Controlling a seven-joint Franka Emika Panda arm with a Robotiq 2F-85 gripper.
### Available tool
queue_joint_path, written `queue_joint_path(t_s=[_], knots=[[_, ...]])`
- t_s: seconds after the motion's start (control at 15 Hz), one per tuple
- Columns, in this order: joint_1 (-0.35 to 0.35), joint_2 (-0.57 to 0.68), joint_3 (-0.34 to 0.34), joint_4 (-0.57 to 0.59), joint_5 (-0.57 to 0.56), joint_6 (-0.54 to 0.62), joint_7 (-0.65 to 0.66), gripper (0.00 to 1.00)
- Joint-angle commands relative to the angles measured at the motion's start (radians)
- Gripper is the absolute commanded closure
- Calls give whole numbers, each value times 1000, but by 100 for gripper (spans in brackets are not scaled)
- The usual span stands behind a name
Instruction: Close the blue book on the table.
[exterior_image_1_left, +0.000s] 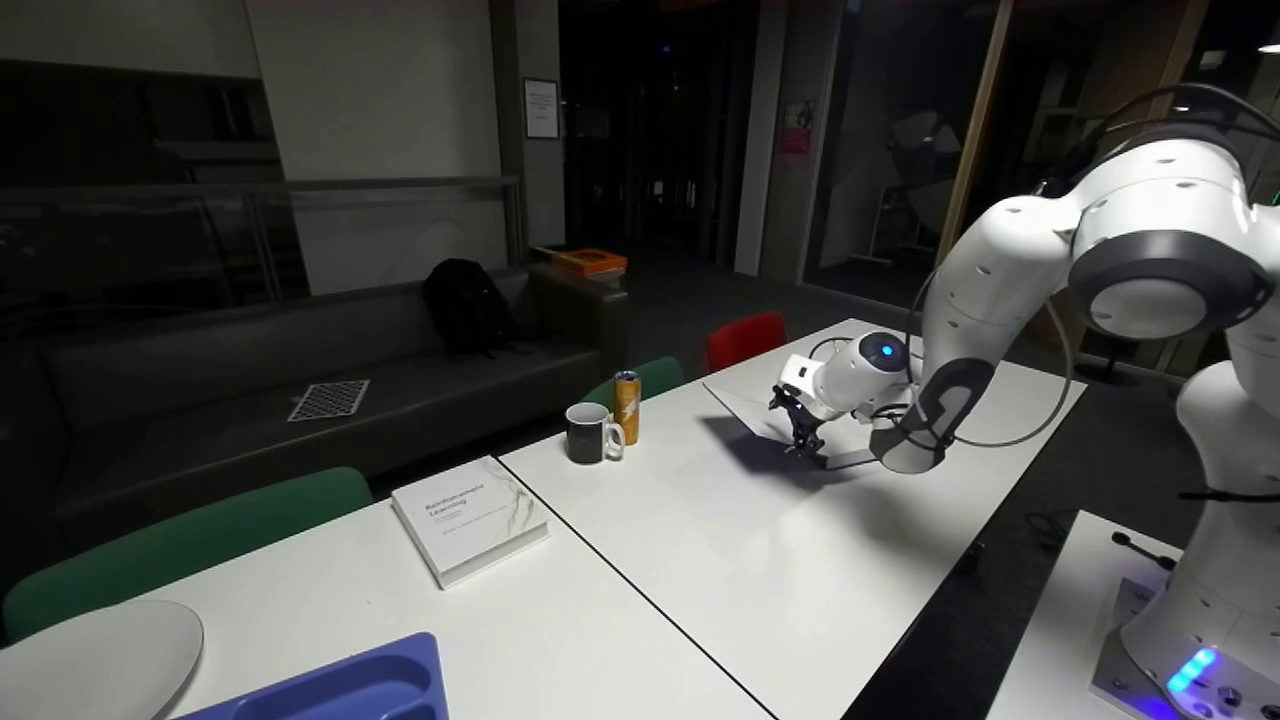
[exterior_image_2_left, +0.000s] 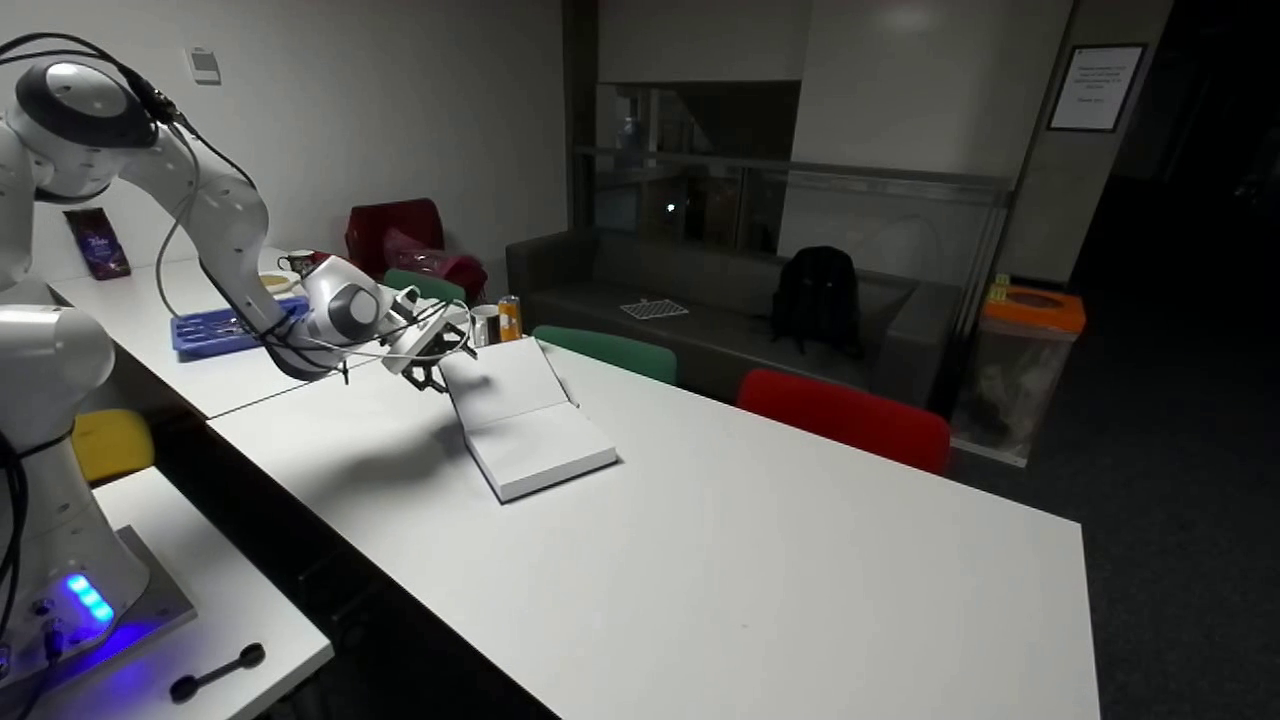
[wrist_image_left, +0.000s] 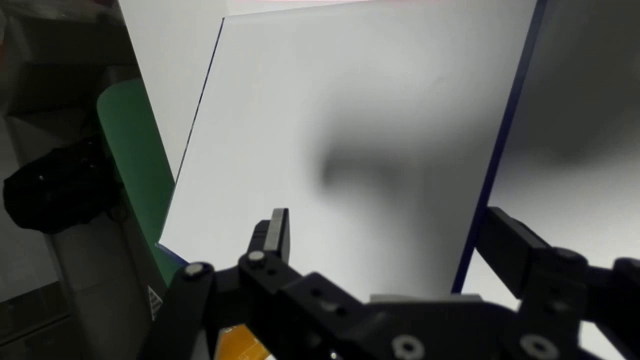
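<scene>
In the wrist view, the nearest thing is the gripper (wrist_image_left: 386, 217), and it is in a released state: its two black fingers (wrist_image_left: 515, 242) stand wide apart from each other. Directly beyond them is the blue book (wrist_image_left: 300, 125). It lies opened on the table (exterior_image_2_left: 820, 560), with the white inner side of its cover (wrist_image_left: 260, 75) facing the gripper, and dark blue shows along the edges. The finger at the right of this view overlaps a blue edge; whether it touches there, it cannot be told. In an exterior view, the thick block of white pages (exterior_image_2_left: 545, 448) lies flat, and the cover is folded out from it, toward the gripper.

A little farther, near the edge of the table, an orange can (exterior_image_1_left: 627, 408) and a dark mug (exterior_image_1_left: 586, 437) with a white handle stand upright, just beside each other. Across the dark seam (exterior_image_1_left: 630, 585) of the table lies a closed white book (exterior_image_1_left: 465, 520), on which the words "Reinforcement Learning" can be read.

Behind the long edge of the table stand a green chair (exterior_image_2_left: 605, 352) and a red chair (exterior_image_2_left: 845, 415). Farther away there is a grey sofa (exterior_image_2_left: 718, 332), with a black backpack (exterior_image_2_left: 815, 295) leaning on its back. At the sofa's end stands a box (exterior_image_2_left: 1020, 370) with an orange top.
</scene>
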Motion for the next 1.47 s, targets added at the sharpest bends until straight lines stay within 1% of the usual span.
queue_joint_path(t_s=[0.0,0.47,0.8,1.07,1.4], knots=[[101,-1,-93,-33,78,0,1,0],[250,50,-206,-81,246,-2,83,0],[331,119,-252,-115,352,-2,173,0],[364,178,-268,-141,418,-2,244,0],[367,225,-276,-166,464,-2,307,0]])
